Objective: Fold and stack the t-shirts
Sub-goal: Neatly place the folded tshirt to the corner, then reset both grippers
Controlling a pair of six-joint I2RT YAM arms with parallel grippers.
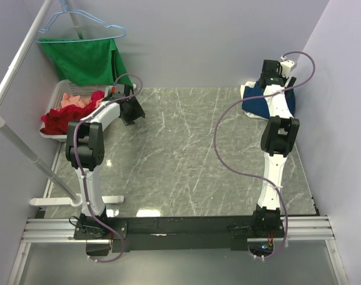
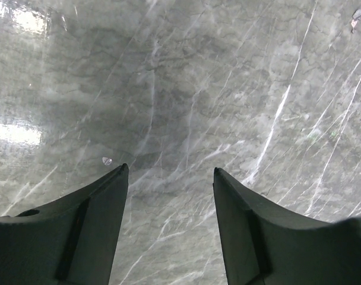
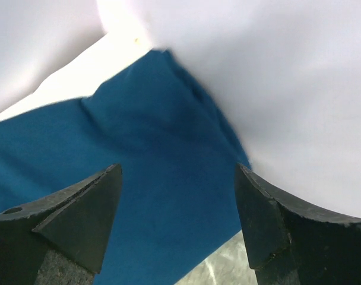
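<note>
T-shirts: navy blue t-shirt, folded into a compact bundle, lies at the far right corner of the table, close to the right wall. In the right wrist view its blue cloth fills the middle of the picture, smooth with one soft crease running down from the top. No chest print is visible in either view.

White t-shirt: only a small edge shows, touching the far left side of the navy bundle; in the right wrist view a pale strip borders the blue cloth. Whether it lies under the navy one cannot be told.

Right arm: stretched out over the navy bundle. Right jaws stand wide apart just above the blue cloth, grasping nothing.

Left arm: bent toward the far left of the table. Left jaws are parted over bare grey marbled surface, holding nothing.

Other items: white laundry basket off the far left corner, holding red and pink garments; green cloth hanging above it on a light blue hanger from a white rail.
</note>
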